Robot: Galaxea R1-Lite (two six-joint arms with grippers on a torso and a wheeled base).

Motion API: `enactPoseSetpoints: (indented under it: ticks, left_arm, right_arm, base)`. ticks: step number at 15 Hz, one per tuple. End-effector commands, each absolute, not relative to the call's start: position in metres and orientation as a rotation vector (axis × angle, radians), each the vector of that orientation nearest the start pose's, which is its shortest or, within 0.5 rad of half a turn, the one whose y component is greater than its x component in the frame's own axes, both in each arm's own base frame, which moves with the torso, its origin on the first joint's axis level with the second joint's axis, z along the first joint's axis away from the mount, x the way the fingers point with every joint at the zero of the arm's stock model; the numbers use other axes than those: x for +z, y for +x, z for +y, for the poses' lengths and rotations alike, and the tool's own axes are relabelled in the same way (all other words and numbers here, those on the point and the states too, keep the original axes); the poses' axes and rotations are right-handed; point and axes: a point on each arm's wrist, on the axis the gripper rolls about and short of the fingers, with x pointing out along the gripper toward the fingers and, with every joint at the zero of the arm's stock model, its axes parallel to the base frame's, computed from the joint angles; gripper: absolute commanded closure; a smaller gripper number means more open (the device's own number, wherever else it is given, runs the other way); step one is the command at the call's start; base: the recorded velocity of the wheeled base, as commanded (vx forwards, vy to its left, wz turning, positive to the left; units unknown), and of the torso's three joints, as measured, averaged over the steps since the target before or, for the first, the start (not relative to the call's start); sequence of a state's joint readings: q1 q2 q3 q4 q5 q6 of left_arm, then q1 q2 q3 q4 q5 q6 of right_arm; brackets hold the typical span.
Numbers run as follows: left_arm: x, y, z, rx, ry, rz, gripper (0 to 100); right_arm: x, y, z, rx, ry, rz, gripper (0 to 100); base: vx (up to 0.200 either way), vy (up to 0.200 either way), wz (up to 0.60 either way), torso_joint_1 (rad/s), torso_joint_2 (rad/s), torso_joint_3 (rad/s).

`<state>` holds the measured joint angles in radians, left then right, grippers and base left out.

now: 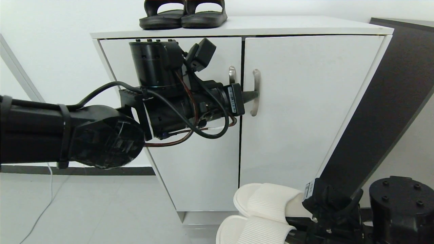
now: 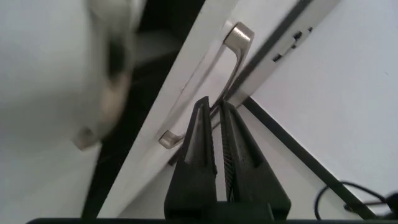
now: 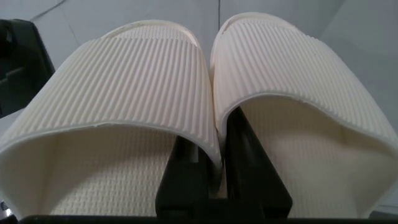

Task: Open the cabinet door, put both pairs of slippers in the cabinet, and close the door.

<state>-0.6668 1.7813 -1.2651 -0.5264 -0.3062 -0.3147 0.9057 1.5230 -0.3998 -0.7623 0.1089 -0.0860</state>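
The step in hand appears to be opening the white cabinet's right-hand door, which looks shut or barely ajar. The left gripper reaches in level, its fingers drawn almost together and pinching the slim brushed-metal bar handle near its middle. To do this well, the pull should probably follow an arc about the hinges on the door's far right edge rather than a straight line, the wrist turning with the door so the thin bar does not slip out. The neighbouring left-hand door and its own metal handle sit just beside the grip, so there is little room on that side. The pair of black rubber slide slippers rests on the cabinet's white top, near its front edge and apart from the door. The right gripper pinches the touching inner walls of the cream ribbed slippers, low before the cabinet base and likely in the door's sweep. Open pale floor lies to the left.
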Motion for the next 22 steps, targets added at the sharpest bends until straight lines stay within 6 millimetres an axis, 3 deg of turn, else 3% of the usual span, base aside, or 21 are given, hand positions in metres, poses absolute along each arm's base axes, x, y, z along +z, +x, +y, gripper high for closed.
enactPoseSetpoints:
  ticks: [1, 7, 9, 11, 15, 22]
  left_arm:
    - [0.279, 0.259, -0.219, -0.978, -0.291, 0.135, 100]
    - [0.279, 0.218, -0.202, -1.026, -0.291, 0.119, 100]
    - [0.279, 0.217, -0.198, -1.015, -0.296, 0.122, 100]
    - [0.276, 0.237, -0.19, -0.962, -0.309, 0.114, 100]
    - [0.262, 0.272, -0.202, -0.932, -0.32, 0.09, 100]
    - [0.262, 0.291, -0.217, -0.938, -0.324, 0.072, 100]
  right_arm:
    - [0.142, 0.133, 0.175, 1.026, -0.229, 0.284, 100]
    - [0.138, 0.131, 0.173, 1.035, -0.252, 0.292, 100]
    - [0.137, 0.13, 0.174, 1.038, -0.253, 0.293, 100]
    - [0.137, 0.129, 0.175, 1.044, -0.254, 0.292, 100]
    - [0.136, 0.129, 0.175, 1.043, -0.257, 0.296, 100]
    - [0.13, 0.123, 0.176, 1.068, -0.273, 0.32, 100]
  base:
    - [0.0, 0.0, 0.0, 0.0, 0.0, 0.0]
    - [0.0, 0.0, 0.0, 0.0, 0.0, 0.0]
    - [0.0, 0.0, 0.0, 0.0, 0.0, 0.0]
    - [0.0, 0.0, 0.0, 0.0, 0.0, 0.0]
    - [0.0, 0.0, 0.0, 0.0, 0.0, 0.0]
    - [0.0, 0.0, 0.0, 0.0, 0.0, 0.0]
